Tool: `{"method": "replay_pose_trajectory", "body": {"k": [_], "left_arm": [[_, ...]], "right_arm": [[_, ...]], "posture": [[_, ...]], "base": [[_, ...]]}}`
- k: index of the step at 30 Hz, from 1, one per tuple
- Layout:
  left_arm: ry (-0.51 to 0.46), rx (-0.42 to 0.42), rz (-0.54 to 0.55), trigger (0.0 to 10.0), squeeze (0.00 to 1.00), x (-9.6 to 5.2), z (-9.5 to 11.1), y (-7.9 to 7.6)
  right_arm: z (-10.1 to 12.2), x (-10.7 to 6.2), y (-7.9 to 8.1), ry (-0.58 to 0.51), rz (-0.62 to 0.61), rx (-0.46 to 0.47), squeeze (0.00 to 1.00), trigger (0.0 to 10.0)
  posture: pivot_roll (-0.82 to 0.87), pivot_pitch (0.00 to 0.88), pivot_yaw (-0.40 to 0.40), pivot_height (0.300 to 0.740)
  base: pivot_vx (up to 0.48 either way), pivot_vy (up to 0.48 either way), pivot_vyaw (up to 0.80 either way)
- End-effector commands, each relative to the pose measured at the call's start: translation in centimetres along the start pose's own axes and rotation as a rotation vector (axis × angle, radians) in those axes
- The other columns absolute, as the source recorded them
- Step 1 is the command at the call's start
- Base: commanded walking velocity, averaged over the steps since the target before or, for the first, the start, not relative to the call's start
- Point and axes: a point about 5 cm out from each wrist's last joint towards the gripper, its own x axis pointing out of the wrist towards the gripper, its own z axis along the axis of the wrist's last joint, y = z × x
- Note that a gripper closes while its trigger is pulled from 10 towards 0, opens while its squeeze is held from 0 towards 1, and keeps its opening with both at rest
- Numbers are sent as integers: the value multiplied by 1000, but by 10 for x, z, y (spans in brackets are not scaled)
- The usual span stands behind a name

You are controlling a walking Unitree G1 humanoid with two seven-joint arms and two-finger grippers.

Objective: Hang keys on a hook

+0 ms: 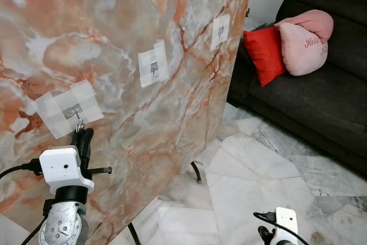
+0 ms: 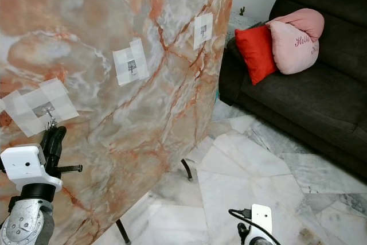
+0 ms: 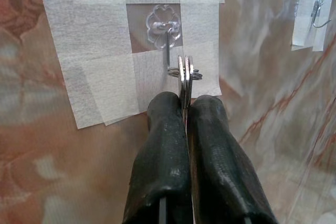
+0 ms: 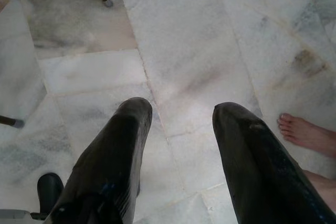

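While the left gripper [image 3: 185, 109] pinches the key ring [image 3: 185, 73] tight btwn both black fingers [image 3: 167, 145], the ring sits right at the wire hook [image 3: 166, 51], touching or just beside its lower bend; can't tell if it's actually threaded on. Hook hangs from a clear flower-shaped pad taped w/ white strips [image 1: 69, 107] to the marbled orange board [image 1: 132, 32]. Two more taped hooks [image 1: 153, 64] further along the board. Right gripper [image 4: 181, 116] hangs low, fingers spread apart, holding nothing, over the marble floor [image 4: 189, 51]; a person's bare foot [image 4: 307, 132] nearby. Dark sofa [image 1: 309, 96] w/ red cushion [image 1: 265, 54] and pink cushion [image 1: 304, 41] beyond the board.
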Motion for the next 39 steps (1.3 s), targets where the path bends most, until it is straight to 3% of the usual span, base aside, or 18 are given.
{"method": "replay_pose_trajectory", "body": {"k": [1, 11, 24, 32, 36, 39], "left_arm": [[-9, 4, -5, 10000, 0, 2, 3, -1], [-41, 28, -10, 10000, 0, 5, 9, 4], [-27, 22, -60, 10000, 0, 6, 5, -3], [5, 36, -58, 10000, 0, 5, 1, -2], [90, 46, -80, 10000, 0, 1, -12, -3], [96, 37, -83, 10000, 0, -1, -13, -3]], "right_arm": [[6, 0, -4, -14, -10, -11, 0, 10000], [6, 0, -4, -14, -9, -15, 0, 10000], [6, 0, -5, -14, -9, -18, 0, 10000], [6, 0, -4, -14, -8, -18, 0, 10000], [6, 0, -5, -15, -11, -17, 0, 10000], [7, 0, -5, -16, -12, -17, 0, 10000]], "posture": [[138, 0, -91, 740], [140, 0, -92, 740], [139, 0, -92, 740], [138, 0, -91, 740], [138, 0, -91, 740], [138, 0, -91, 740]], "base": [[0, 0, 0], [0, 0, 0], [0, 0, 0], [0, 0, 0], [0, 0, 0], [0, 0, 0]]}}
